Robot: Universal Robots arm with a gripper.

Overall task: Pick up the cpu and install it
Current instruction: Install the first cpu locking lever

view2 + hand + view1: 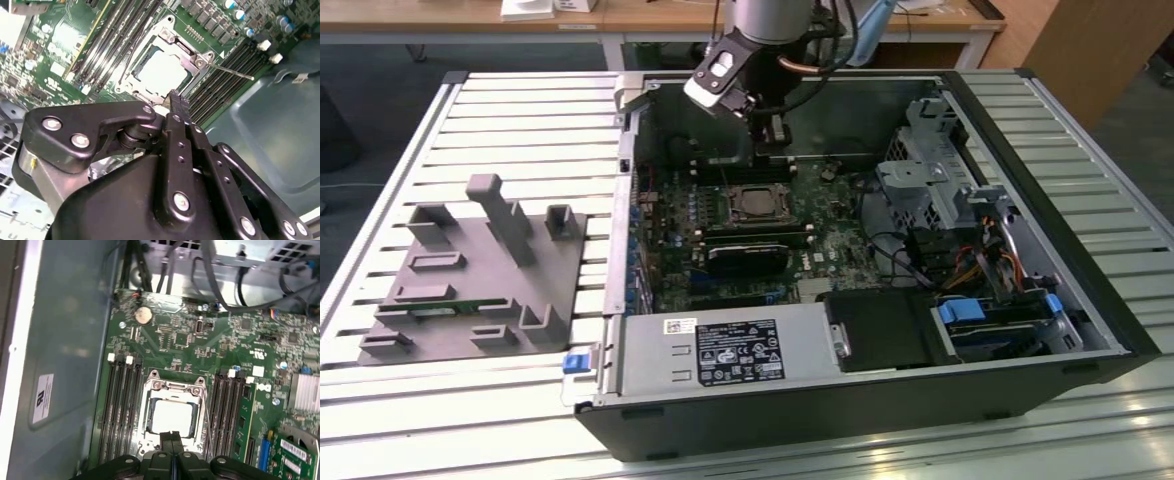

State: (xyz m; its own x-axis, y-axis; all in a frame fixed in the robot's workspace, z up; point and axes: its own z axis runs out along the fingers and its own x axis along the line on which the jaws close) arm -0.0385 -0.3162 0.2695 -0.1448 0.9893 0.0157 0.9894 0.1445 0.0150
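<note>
**Jaws shut tight and empty, just beside the cpu (pixel 172 417) that sits in its socket**

In both wrist views the jaws are pressed tip to tip with nothing between them. The cpu lies flat with its silver top facing up, inside the metal socket frame (pixel 172 386) on the green motherboard (pixel 190 340). It is just past the tips and not held by them; whether the tips touch the frame I cannot tell. Rows of black memory slots (pixel 120 405) run along both sides of the socket. In the exterior view the cpu is at about 6 o'clock from the jaws. The arm (pixel 767 20) reaches in from 12 o'clock into the open computer case (pixel 1067 250), which stands on the slatted tabletop (pixel 520 110) — a grey fixture (pixel 467 270) rests at 9 o'clock of the case.
</note>
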